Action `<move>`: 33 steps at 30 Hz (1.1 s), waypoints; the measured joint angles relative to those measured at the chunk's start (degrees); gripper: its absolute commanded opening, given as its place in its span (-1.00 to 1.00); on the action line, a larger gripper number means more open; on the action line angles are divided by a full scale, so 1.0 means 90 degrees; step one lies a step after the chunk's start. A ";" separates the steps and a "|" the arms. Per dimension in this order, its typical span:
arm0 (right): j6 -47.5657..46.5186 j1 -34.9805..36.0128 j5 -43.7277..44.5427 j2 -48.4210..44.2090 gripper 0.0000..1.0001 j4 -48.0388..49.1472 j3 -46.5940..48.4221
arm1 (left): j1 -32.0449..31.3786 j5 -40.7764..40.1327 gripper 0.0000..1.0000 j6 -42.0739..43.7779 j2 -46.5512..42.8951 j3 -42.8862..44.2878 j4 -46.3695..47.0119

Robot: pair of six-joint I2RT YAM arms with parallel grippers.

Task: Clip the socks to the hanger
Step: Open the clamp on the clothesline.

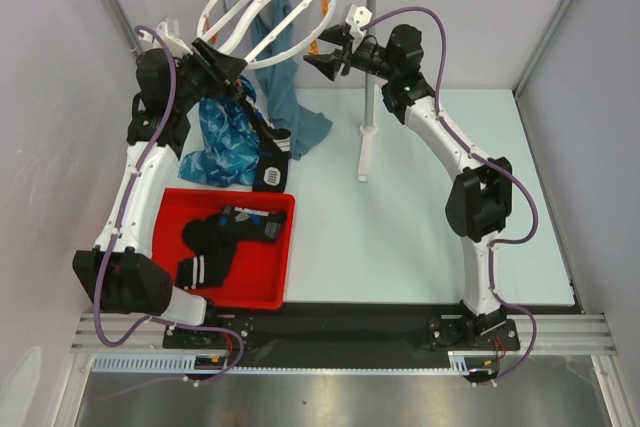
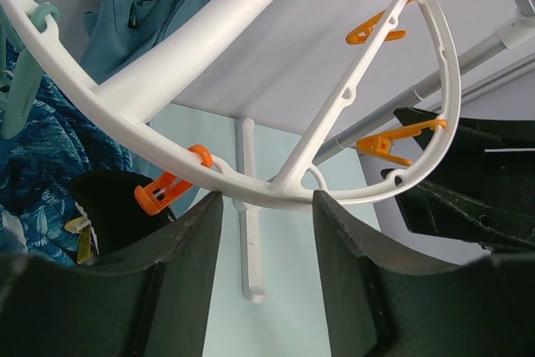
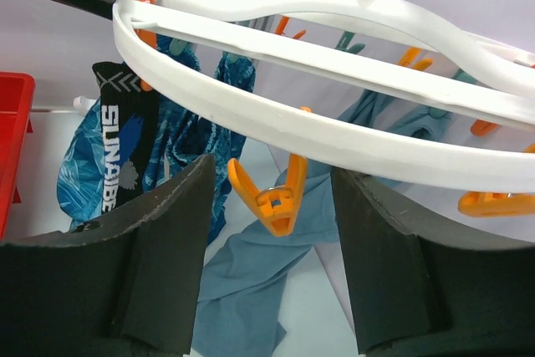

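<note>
The white round hanger (image 1: 262,7) hangs from the rail by its hook, orange clips around its rim. My left gripper (image 1: 222,59) stands open at its left rim; in the left wrist view the rim (image 2: 276,194) runs across both fingertips, not pinched. My right gripper (image 1: 322,52) is open at the right rim. An orange clip (image 3: 272,202) hangs between its fingers (image 3: 180,206), with a gap on each side. One black sock with white lettering (image 3: 117,148) hangs below the ring's near side. More black socks (image 1: 215,237) lie in the red bin (image 1: 280,257).
A blue patterned cloth (image 1: 225,142) and a teal cloth (image 1: 290,97) hang down from the ring to the table. The grey rail stand's post (image 1: 370,67) and white foot (image 1: 365,152) are just right of the ring, close to my right wrist. Walls close in behind.
</note>
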 measured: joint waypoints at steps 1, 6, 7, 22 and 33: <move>0.0005 0.0007 -0.0010 0.0029 0.24 -0.0019 0.0039 | 0.0000 0.0000 0.04 0.0000 0.0000 0.0000 0.0002; 0.0056 0.0068 -0.0012 0.0172 0.17 -0.0051 0.0160 | 0.0005 -0.0002 0.04 0.0000 0.0000 0.0000 0.0002; 0.0075 0.0080 -0.0015 0.0192 0.15 -0.0061 0.0170 | 0.0005 -0.0002 0.04 0.0000 0.0000 0.0000 0.0002; 0.0537 0.0299 0.0277 0.0202 -1.00 -0.0197 0.0228 | 0.0114 -0.0090 0.11 0.0010 0.0000 0.0002 -0.0007; 0.0930 0.0792 0.1501 -0.0080 -1.00 -0.0891 0.0209 | 0.0146 0.0126 0.27 0.0000 -0.0253 0.0002 -0.0255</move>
